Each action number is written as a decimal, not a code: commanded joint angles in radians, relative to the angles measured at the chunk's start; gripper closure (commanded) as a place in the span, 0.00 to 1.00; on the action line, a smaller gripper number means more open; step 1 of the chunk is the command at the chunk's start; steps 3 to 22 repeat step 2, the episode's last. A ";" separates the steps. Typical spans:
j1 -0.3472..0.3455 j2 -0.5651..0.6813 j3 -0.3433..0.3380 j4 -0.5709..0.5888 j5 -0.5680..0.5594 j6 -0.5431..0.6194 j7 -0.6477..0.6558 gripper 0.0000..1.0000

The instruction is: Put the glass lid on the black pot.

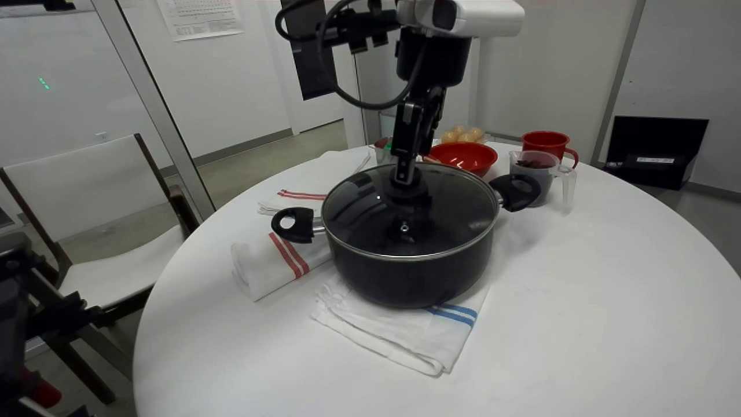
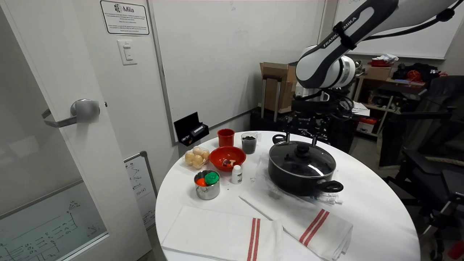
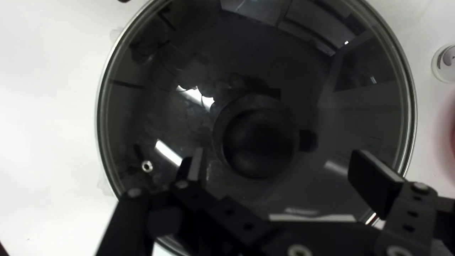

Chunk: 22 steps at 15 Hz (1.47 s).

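Observation:
The glass lid (image 1: 457,231) lies flat on the black pot (image 1: 411,284), its metal rim meeting the pot's rim. Both also show in an exterior view, the lid (image 2: 320,159) and the pot (image 2: 290,181). In the wrist view the lid (image 3: 341,117) fills most of the picture, with its dark round knob (image 3: 259,142) at the centre; the pot is hidden under it. My gripper (image 3: 276,161) is open and empty, pointing down over the lid with its fingers apart around the knob. It also shows in both exterior views (image 1: 405,174) (image 2: 301,138).
The pot stands on a folded white towel (image 1: 399,341) with blue stripes. Striped towels (image 2: 217,232) lie nearby. A red bowl (image 2: 217,159), red mug (image 2: 226,138), measuring cup (image 2: 249,145), white bottle (image 2: 236,175), steel cup (image 2: 207,192) and egg carton (image 2: 197,157) stand close by.

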 commanded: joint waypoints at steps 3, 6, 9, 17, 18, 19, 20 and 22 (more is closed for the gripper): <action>0.000 0.002 -0.001 0.003 0.000 -0.003 -0.001 0.00; 0.000 0.002 -0.001 0.003 0.000 -0.003 -0.001 0.00; 0.000 0.002 -0.001 0.003 0.000 -0.003 -0.001 0.00; 0.000 0.002 -0.001 0.003 0.000 -0.003 -0.001 0.00; 0.000 0.002 -0.001 0.003 0.000 -0.003 -0.001 0.00; 0.000 0.002 -0.001 0.003 0.000 -0.003 -0.001 0.00; 0.000 0.002 -0.001 0.003 0.000 -0.003 -0.001 0.00; 0.000 0.002 -0.001 0.003 0.000 -0.003 -0.001 0.00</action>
